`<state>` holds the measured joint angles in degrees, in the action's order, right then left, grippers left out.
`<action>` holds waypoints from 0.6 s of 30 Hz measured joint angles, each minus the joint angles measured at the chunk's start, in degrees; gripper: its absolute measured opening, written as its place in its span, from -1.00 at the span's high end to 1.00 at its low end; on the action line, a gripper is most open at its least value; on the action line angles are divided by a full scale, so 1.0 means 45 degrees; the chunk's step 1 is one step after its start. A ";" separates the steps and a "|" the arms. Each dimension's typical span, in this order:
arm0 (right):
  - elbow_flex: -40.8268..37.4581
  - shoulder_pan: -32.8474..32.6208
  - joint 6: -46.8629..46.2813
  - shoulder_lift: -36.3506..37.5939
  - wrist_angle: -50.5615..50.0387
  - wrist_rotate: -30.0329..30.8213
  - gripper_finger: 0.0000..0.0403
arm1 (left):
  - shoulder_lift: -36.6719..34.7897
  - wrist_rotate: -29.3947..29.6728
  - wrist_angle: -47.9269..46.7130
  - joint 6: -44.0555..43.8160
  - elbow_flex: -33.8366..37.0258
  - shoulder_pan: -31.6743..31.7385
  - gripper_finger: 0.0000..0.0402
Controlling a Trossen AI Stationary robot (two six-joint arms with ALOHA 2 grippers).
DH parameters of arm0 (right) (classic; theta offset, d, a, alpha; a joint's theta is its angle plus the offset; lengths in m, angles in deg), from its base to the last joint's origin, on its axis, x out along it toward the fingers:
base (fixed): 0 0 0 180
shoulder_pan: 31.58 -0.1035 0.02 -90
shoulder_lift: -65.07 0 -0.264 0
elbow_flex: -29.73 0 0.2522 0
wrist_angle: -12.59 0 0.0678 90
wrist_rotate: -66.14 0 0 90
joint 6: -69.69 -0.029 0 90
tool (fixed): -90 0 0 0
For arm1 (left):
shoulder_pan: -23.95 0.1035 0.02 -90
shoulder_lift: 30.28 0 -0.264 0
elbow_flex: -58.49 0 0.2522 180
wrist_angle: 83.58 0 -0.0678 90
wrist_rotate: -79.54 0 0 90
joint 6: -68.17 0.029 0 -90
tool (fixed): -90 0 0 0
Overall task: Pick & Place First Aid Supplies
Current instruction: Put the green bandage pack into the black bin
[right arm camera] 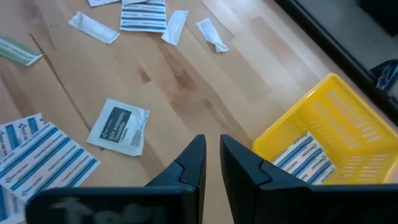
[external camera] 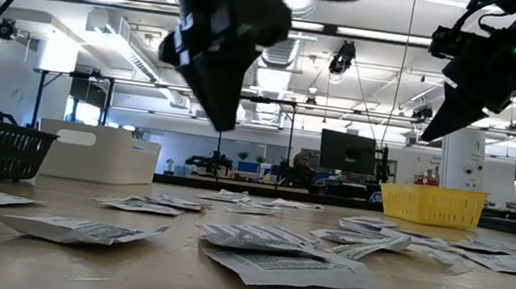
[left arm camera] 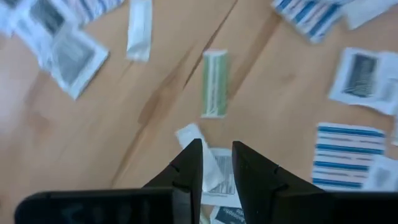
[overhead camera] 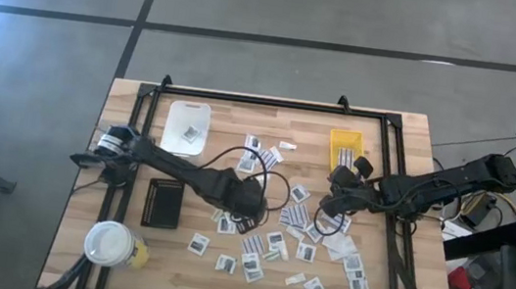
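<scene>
The first aid supplies, small white packets (overhead camera: 250,262) and striped strips, lie flat and scattered over the wooden table's middle and right. My left gripper (left arm camera: 217,152) hovers open above them, well clear of the table in the low view (external camera: 224,120). A printed packet (left arm camera: 221,174) on the table shows through its gap, and a green-striped strip (left arm camera: 215,84) lies just ahead. My right gripper (right arm camera: 212,146) hangs beside the yellow tray (right arm camera: 336,118), pointing slantwise down, with a narrow gap and nothing in it. A grey-printed packet (right arm camera: 119,126) lies on the table before it.
The yellow tray (overhead camera: 344,147) at the far right holds blue-striped strips (right arm camera: 301,158). A white tray (overhead camera: 188,116) at the far left holds a packet. A black tray (overhead camera: 163,202) and a white-lidded cup (overhead camera: 111,243) stand at the near left. A black frame edges the table.
</scene>
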<state>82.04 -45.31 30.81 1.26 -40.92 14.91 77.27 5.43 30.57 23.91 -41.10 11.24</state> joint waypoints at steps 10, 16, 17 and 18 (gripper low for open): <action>-0.0010 0.0002 0.0026 0.0000 -0.0011 0.0101 0.79 | 0.0000 0.0150 0.1556 -0.1206 0.1250 -0.0141 0.60; -0.0015 0.0002 0.0012 0.0000 0.0024 0.0101 0.79 | 0.0173 0.0144 0.1947 -0.1190 0.1419 -0.0141 0.60; -0.0015 0.0002 0.0007 0.0000 0.0040 0.0101 0.79 | 0.0271 0.0135 0.1981 -0.1188 0.1425 -0.0141 0.60; -0.0015 0.0002 0.0004 0.0000 0.0061 0.0101 0.79 | 0.0317 0.0107 0.2004 -0.1131 0.1425 -0.0141 0.60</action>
<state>81.97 -45.30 30.83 1.26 -40.65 15.36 78.70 5.91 39.59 18.82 -34.69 10.60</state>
